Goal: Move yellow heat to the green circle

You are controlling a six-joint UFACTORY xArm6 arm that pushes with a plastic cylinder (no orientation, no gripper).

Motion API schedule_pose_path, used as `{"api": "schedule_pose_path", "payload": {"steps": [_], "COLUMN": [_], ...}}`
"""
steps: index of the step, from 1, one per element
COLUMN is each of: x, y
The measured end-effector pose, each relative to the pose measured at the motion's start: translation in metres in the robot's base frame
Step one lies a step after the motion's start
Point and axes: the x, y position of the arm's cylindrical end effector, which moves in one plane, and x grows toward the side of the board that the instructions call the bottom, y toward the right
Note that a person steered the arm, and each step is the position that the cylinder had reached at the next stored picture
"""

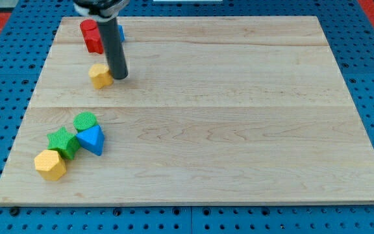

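Note:
The yellow heart (100,75) lies near the board's upper left. My tip (119,76) stands right beside it on its right, touching or nearly touching it. The green circle (85,121) lies lower left, below the heart, in a cluster with a green star (62,142), a blue triangle (93,139) and a yellow hexagon (50,164).
A red block (91,35) lies at the upper left edge of the wooden board (239,130), with a blue block (121,32) mostly hidden behind the rod. A blue pegboard (5,97) surrounds the board.

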Motion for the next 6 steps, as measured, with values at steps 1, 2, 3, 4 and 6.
{"api": "schedule_pose_path", "payload": {"steps": [1,2,3,4,6], "x": [-0.006,-0.045,-0.053,-0.002,0.055], "y": [0.013,0.016,-0.029,-0.05,-0.046]}}
